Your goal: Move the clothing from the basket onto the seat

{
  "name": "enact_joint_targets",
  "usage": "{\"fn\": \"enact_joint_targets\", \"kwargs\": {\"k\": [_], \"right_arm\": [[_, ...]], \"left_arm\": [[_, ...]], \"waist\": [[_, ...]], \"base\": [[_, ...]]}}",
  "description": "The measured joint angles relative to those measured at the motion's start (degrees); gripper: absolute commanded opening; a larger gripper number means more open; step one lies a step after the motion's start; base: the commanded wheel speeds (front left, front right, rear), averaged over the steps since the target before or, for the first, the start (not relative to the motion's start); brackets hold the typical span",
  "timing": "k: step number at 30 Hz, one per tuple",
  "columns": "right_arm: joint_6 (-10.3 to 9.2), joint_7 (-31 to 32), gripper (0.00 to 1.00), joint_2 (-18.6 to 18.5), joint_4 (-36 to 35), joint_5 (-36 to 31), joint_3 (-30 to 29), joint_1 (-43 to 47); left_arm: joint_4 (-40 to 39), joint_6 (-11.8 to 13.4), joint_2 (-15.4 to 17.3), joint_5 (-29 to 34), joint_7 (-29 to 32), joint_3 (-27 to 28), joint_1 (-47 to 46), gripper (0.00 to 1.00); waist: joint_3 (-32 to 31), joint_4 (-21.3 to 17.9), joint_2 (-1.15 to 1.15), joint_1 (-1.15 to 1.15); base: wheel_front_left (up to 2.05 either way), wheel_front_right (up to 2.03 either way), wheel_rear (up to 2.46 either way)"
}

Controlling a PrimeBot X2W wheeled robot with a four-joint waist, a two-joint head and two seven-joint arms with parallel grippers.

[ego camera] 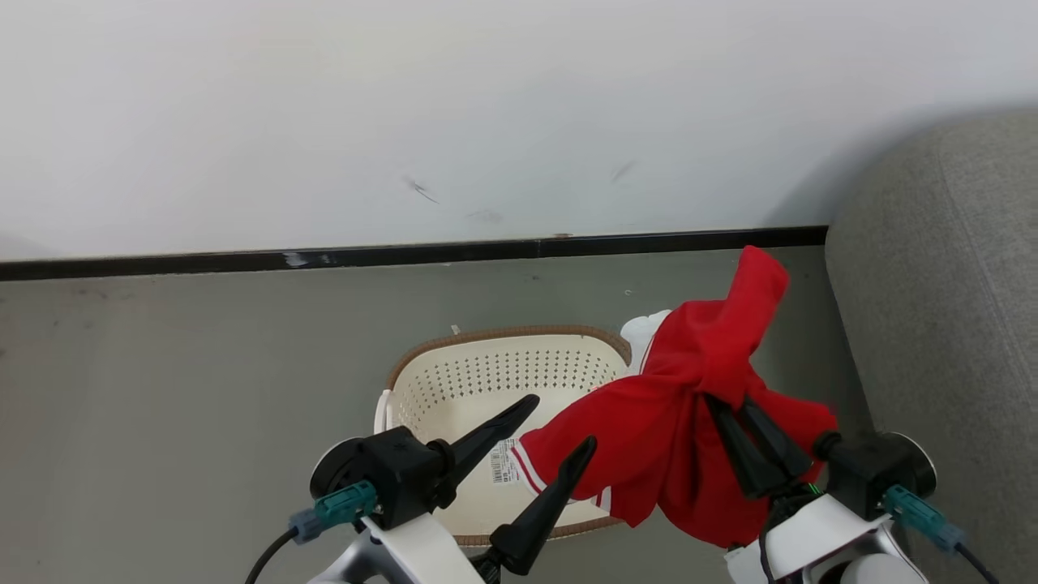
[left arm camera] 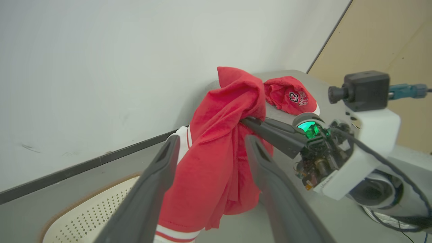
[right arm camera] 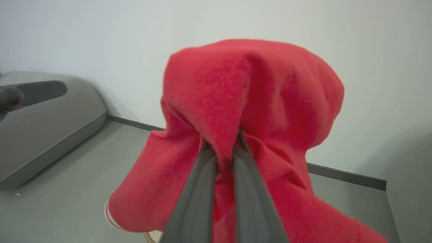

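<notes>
My right gripper (ego camera: 727, 400) is shut on a bunched red garment (ego camera: 689, 405) of the clothing, held in the air above the right end of the cream basket (ego camera: 486, 381). Its striped hem hangs over the basket's inside. In the right wrist view the fabric (right arm camera: 263, 91) drapes over my shut fingers (right arm camera: 195, 202). My left gripper (ego camera: 561, 422) stands open over the basket with nothing between its fingers, just left of the hanging cloth (left arm camera: 216, 162). The grey seat (ego camera: 941, 284) lies to the right. Another red garment (left arm camera: 290, 96) marked 23 lies on the seat (left arm camera: 287, 72).
A white wall with a dark baseboard (ego camera: 405, 253) runs behind the basket. Grey floor (ego camera: 203, 365) surrounds it. A label sticker (ego camera: 504, 462) shows inside the basket. A low grey rounded shape (right arm camera: 44, 135) sits at the left of the right wrist view.
</notes>
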Motion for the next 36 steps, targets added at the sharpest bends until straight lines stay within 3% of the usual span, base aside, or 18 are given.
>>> {"fn": "enact_joint_targets", "kwargs": {"k": [18,36], "right_arm": [[0.00,-0.01,0.00,0.89,-4.20,0.35,-7.31,3.23],[0.00,-0.01,0.00,1.59,-5.01,7.70,-15.41,2.75]], "left_arm": [[-0.21,-1.51,0.41,-0.01,-2.50,0.00,0.75,1.00],[-2.45,0.23,1.78,0.98,-3.23,0.98,3.37,1.00]], "waist": [[1.37,-7.81,0.00,0.00],[3.91,-15.16,0.00,0.00]], "base": [[0.00,0.00,0.00],[0.00,0.00,0.00]]}}
